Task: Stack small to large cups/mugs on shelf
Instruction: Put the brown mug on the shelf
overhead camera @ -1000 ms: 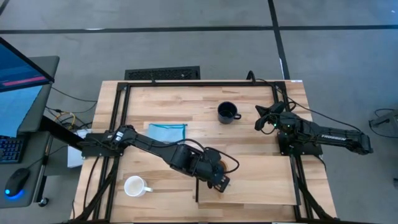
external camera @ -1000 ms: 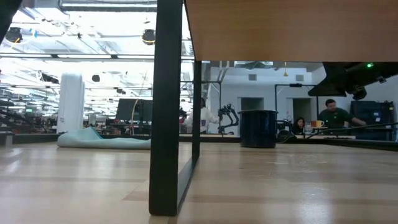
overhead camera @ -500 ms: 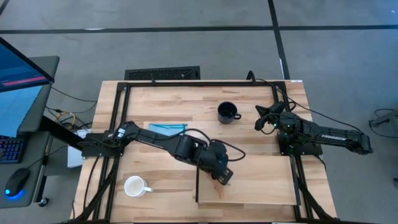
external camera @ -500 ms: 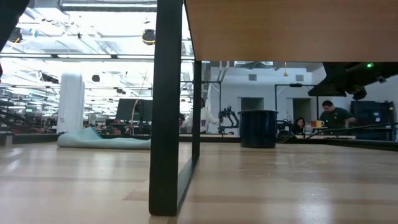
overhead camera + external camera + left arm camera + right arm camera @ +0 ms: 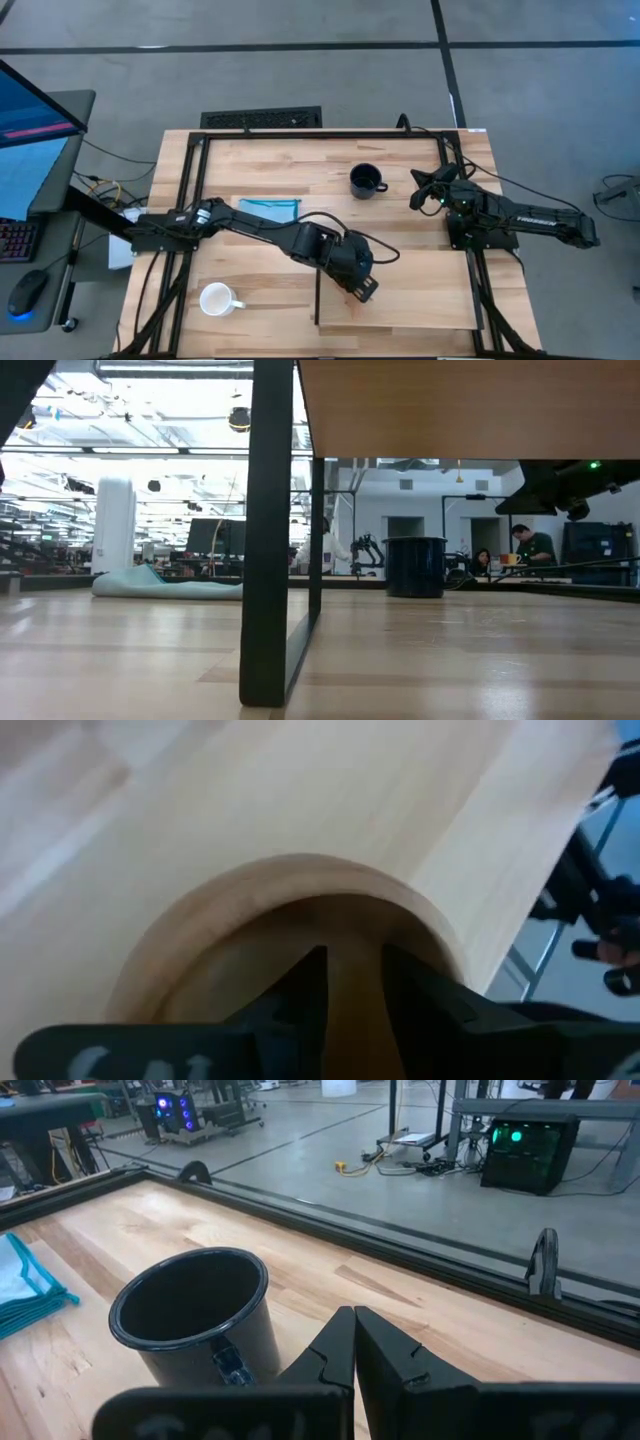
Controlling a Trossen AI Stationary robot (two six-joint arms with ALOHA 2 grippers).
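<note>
The left gripper (image 5: pixel 358 284) is over the shelf (image 5: pixel 420 300), near its left edge. Its two dark fingers (image 5: pixel 305 990) stand part open over the mouth of the tan wooden cup (image 5: pixel 300 910), with no rim between them. The cup is round and pale brown, with a thick smooth rim (from above the arm hides it). In the left wrist view the smooth pale board lies under and past the cup, and the board's edge is close by on one side.

The shelf is a flat light board with a dark strip along its left side. Most of its top is bare wood, out to its right edge by the black table frame.

The right gripper (image 5: pixel 418 196) waits over the far right part of the table. Its fingers (image 5: pixel 335 1345) are pressed together with nothing between them. The glossy black mug (image 5: pixel 366 181) stands upright just beside it, on the planked tabletop (image 5: pixel 300 165) (its handle points toward that gripper).

The white mug (image 5: pixel 217 299) stands on the tabletop near the left front, well apart from the shelf. A blue cloth (image 5: pixel 268 212) lies flat between the white mug and the table's far edge.
</note>
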